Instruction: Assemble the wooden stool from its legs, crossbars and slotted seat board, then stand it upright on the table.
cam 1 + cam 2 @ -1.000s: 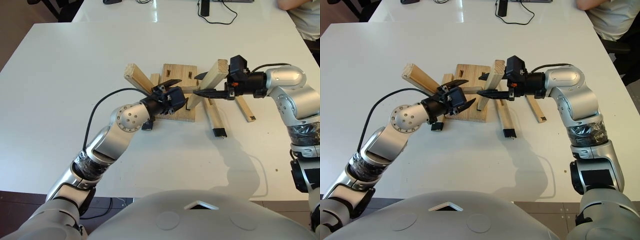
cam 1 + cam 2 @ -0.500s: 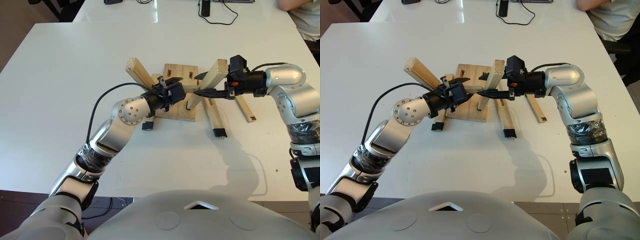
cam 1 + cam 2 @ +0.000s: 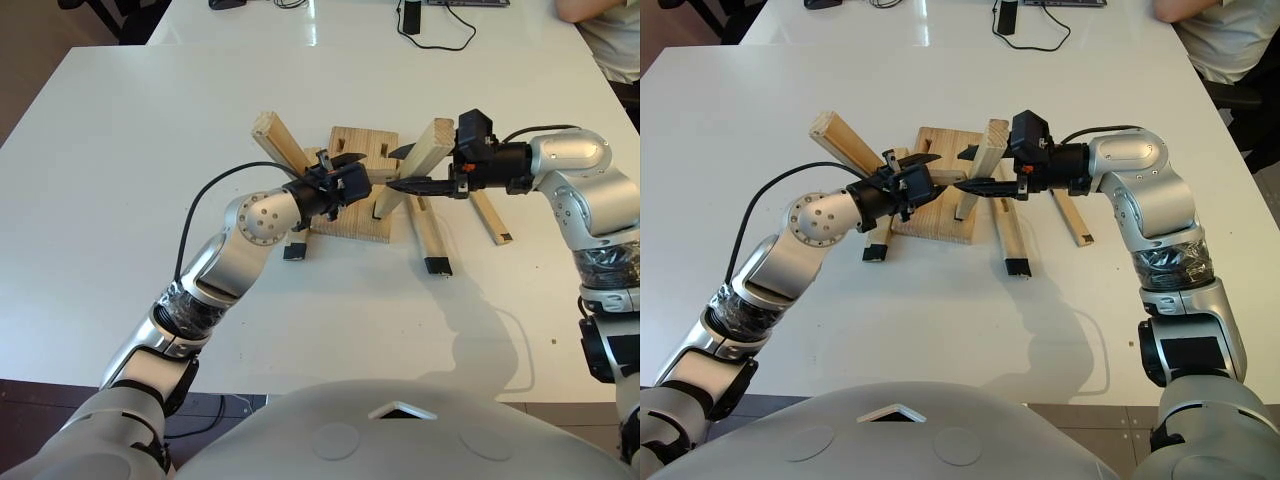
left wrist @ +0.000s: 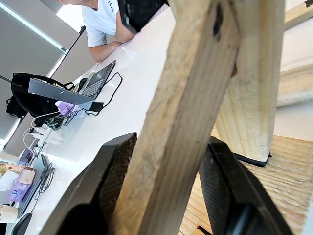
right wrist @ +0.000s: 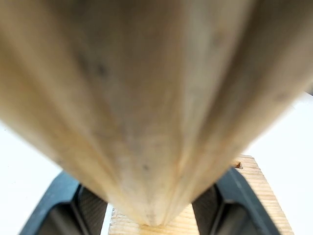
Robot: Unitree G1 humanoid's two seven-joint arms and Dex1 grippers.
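The slotted seat board (image 3: 352,222) lies flat at mid-table. From its left side a wooden leg (image 3: 278,142) leans up and away to the left. My left gripper (image 3: 345,180) is shut on a short crossbar beside that leg, and the wood (image 4: 186,112) passes between its dark fingers (image 4: 110,196). A second leg (image 3: 432,145) leans up from the board's right side, its black foot on the board. My right gripper (image 3: 405,185) is shut on that leg (image 5: 146,98), level with the left gripper and close to it.
Two loose wooden pieces lie right of the board, one with a black foot (image 3: 433,240) and a thinner one (image 3: 492,218). Another black-footed piece (image 3: 297,240) lies at the board's left edge. A cable and a dark device (image 3: 410,15) lie on the far table. Bare table (image 3: 130,150) stretches to the left.
My left gripper rose from the board's near edge to the short crossbar and closed on it. The left leg shifted slightly away. The right arm held still.
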